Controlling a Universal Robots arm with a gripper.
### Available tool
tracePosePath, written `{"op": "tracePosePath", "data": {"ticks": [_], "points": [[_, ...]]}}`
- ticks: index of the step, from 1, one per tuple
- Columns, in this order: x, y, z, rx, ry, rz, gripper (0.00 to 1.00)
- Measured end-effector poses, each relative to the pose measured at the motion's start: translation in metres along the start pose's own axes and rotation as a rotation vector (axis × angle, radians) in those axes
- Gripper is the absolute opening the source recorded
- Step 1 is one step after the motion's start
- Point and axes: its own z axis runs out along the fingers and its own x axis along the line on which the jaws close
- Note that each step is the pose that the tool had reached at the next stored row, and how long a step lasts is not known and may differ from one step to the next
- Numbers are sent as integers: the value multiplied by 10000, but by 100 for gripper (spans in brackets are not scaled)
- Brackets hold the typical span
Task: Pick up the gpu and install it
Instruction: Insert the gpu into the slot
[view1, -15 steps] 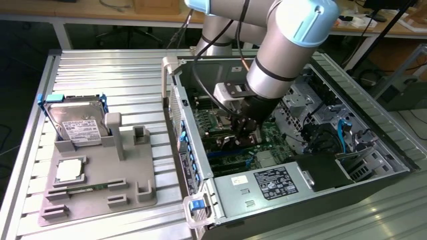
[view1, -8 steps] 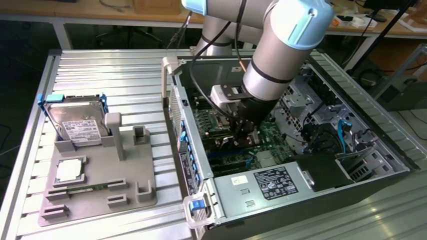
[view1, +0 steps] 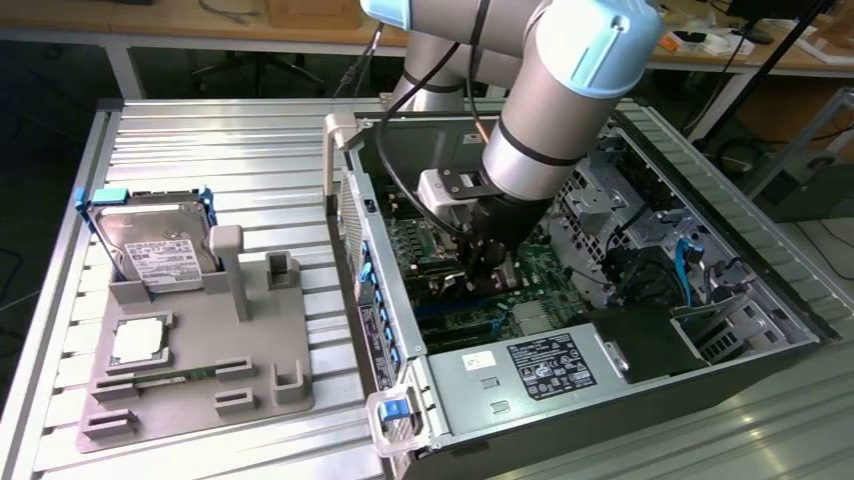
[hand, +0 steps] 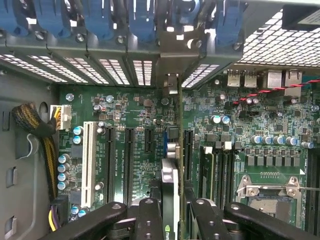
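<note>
While the silver and pale blue robot arm (view1: 561, 90) reaches down into the open black computer case (view1: 747, 340), we see in the exterior view its black gripper (view1: 489, 268) low over the green motherboard (view1: 534, 270), with something thin and upright between its fingers. We cannot make out the card itself here; the wrist and gripper body cover most of it. Off to the exterior view's left, a silver hard drive with a white label (view1: 160, 258) stands in a grey moulded parts tray (view1: 254, 360).

From the wrist view we see the black fingers (hand: 150, 220) clamped on the gpu (hand: 170, 200), a flat card seen edge-on, its long silver metal end bracket (hand: 172, 95) reaching towards the case's slotted rear wall (hand: 115, 70). It stands upright over the black expansion slots (hand: 129, 157), just beside the blue one; whether its edge has entered a slot we cannot tell.

We judge the card light and stiff but fragile: best held by the board's edges or the shroud, never the components, and pressed straight, not twisted. Its fan side and contact edge are hidden.
</note>
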Motion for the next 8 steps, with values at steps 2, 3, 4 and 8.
{"op": "tracePosePath", "data": {"ticks": [2, 3, 4, 8], "points": [[-5, 1, 0, 0, 1, 12, 27], [-7, 3, 0, 1, 1, 23, 27], [-10, 6, 0, 2, 0, 35, 27], [-18, 28, 2, 0, -3, 79, 27]]}}
